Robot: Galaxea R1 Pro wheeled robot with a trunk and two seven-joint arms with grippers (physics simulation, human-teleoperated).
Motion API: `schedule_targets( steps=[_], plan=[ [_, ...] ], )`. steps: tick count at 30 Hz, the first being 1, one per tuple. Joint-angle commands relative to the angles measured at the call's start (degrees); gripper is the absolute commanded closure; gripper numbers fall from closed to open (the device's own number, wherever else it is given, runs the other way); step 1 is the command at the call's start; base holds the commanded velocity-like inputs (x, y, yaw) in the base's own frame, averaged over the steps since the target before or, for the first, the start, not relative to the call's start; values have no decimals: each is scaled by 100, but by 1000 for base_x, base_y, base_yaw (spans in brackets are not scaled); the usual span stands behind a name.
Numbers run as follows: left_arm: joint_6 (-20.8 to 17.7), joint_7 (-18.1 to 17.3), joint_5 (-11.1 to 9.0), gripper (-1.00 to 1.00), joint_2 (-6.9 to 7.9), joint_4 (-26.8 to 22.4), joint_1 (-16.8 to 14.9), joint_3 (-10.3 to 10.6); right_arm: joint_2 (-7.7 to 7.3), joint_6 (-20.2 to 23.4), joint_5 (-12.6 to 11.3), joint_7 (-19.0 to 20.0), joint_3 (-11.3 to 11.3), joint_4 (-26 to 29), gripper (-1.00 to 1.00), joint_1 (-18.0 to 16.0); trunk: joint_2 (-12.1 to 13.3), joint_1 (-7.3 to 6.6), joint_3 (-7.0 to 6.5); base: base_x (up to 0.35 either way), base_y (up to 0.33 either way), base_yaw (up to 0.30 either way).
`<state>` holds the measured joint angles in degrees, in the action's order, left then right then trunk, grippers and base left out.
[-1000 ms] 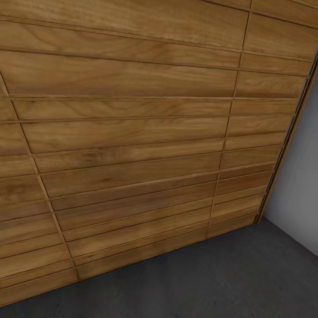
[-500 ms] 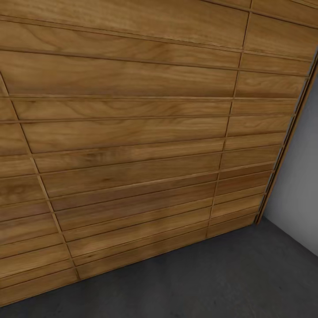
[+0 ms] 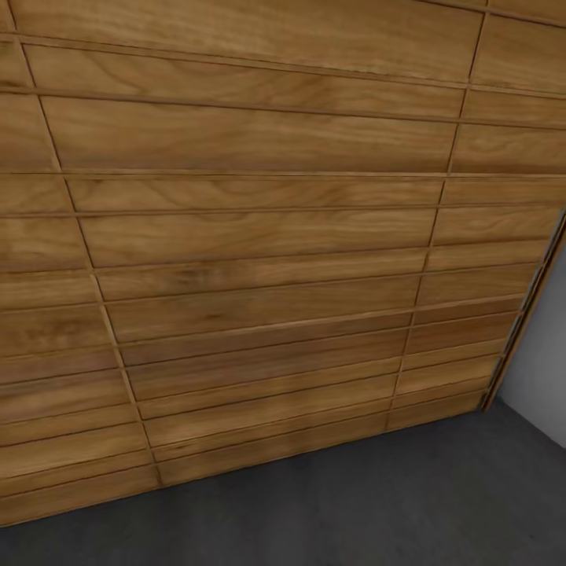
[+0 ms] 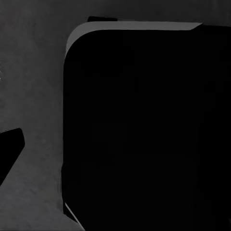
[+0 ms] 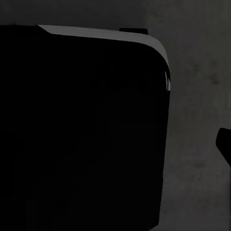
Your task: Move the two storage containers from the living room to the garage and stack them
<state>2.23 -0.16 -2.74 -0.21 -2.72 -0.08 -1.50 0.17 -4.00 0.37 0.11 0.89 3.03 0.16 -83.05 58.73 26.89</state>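
Wooden slat door (image 3: 251,236) ahead, grey floor (image 3: 377,503) below, pale wall (image 3: 542,377) far right. Wrist views: dark body (image 4: 144,130) over floor; gripper states unreadable.

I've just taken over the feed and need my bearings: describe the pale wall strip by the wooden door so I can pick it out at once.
Most of the head view is a wide door of horizontal wooden slats standing on dark grey concrete floor. Follow the door to its right edge: the pale grey wall is the narrow strip beyond the frame. It is plain, smooth and light, unlike the grained wood and the dark floor.
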Motion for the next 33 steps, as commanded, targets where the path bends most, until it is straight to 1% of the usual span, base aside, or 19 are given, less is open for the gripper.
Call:
schedule_targets(
  steps=[1,7,27,33],
  plan=[
    [12,-2,-21,-100,7,-7,-1,-9,0,-12,0,0,7,4,-100,2,-2,0,4,0,0,290],
    [14,-2,-12,-100,52,-10,-1,-3,8,-25,-30,-10,-21,-26,-100,2,-2,0,4,0,0,296],
    [14,-2,-7,-100,64,-15,-1,2,9,61,-69,-20,-43,-49,-100,2,-2,0,4,0,0,300],
    [14,-2,-7,-100,64,-16,-1,1,9,-6,-59,-20,-45,-48,-100,2,-2,0,4,0,0,300]
  ],
)
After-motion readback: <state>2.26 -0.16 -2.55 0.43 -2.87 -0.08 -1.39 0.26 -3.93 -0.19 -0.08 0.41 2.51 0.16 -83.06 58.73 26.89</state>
